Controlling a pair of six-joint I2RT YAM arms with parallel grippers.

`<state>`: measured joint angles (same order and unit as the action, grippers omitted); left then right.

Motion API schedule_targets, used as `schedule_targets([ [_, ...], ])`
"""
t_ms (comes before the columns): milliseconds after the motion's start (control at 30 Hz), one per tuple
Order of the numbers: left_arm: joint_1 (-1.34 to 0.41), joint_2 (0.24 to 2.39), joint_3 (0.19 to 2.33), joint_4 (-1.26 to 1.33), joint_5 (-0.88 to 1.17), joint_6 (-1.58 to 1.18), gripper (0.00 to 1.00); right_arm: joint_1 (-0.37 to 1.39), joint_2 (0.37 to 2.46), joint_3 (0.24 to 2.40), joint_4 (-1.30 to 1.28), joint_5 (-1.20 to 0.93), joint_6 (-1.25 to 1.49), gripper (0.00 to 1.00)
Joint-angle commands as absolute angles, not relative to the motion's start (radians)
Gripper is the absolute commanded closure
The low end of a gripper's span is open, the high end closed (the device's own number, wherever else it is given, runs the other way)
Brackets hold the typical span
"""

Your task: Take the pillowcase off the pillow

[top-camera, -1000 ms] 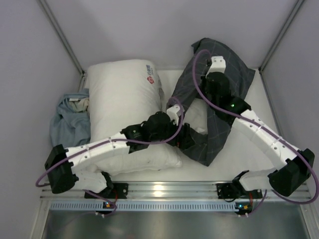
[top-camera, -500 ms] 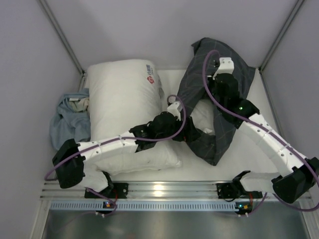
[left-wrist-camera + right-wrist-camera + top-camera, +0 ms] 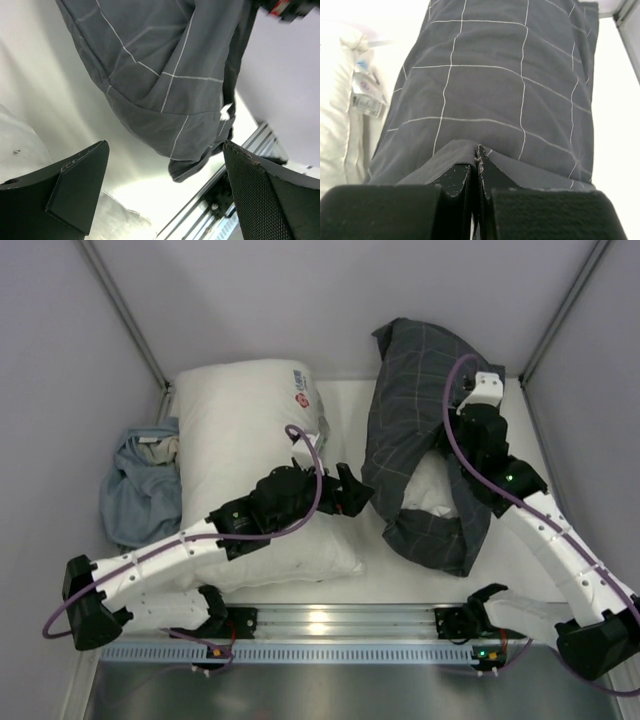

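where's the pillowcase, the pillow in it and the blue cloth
pillowcase (image 3: 405, 390), top external view, upper bulging part
pillow (image 3: 432, 487), top external view, white patch showing at the opening
blue cloth (image 3: 140, 490), top external view, middle of the heap

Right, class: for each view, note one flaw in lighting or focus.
Top external: glare on the metal rail. Left wrist: left gripper dark and soft, table washed out. Right wrist: right gripper blurred near the lens, pillowcase sharp.
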<state>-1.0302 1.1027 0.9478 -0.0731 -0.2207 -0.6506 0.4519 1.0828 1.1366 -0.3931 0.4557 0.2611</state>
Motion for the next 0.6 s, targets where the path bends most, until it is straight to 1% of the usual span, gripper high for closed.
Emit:
schedule_targets([
  [0, -1.034, 1.163, 0.986, -0.107, -0.146, -0.574, 0.01, 0.439, 1.034, 1.126, -0.403, 0.393, 0.296, 1.00],
  [67, -1.067, 1.237, 1.032, -0.126, -0.130, -0.540, 0.01, 0.439, 1.035, 1.140, -0.417, 0.350, 0.299, 1.00],
  [100, -1.083, 1.267, 1.101, -0.150, -0.165, -0.516, 0.01, 0.440, 1.038, 1.144, -0.426, 0.332, 0.302, 1.00],
  [200, -1.141, 1.374, 1.196, -0.219, -0.228, -0.468, 0.01, 0.445, 1.028, 1.146, -0.433, 0.267, 0.314, 1.00],
  [467, -1.164, 1.473, 1.343, -0.232, -0.262, -0.394, 0.01, 0.446, 0.983, 1.083, -0.463, 0.255, 0.327, 1.00],
  [567, -1.164, 1.528, 1.414, -0.287, -0.336, -0.380, 0.01, 0.448, 0.968, 1.062, -0.466, 0.253, 0.327, 1.00],
])
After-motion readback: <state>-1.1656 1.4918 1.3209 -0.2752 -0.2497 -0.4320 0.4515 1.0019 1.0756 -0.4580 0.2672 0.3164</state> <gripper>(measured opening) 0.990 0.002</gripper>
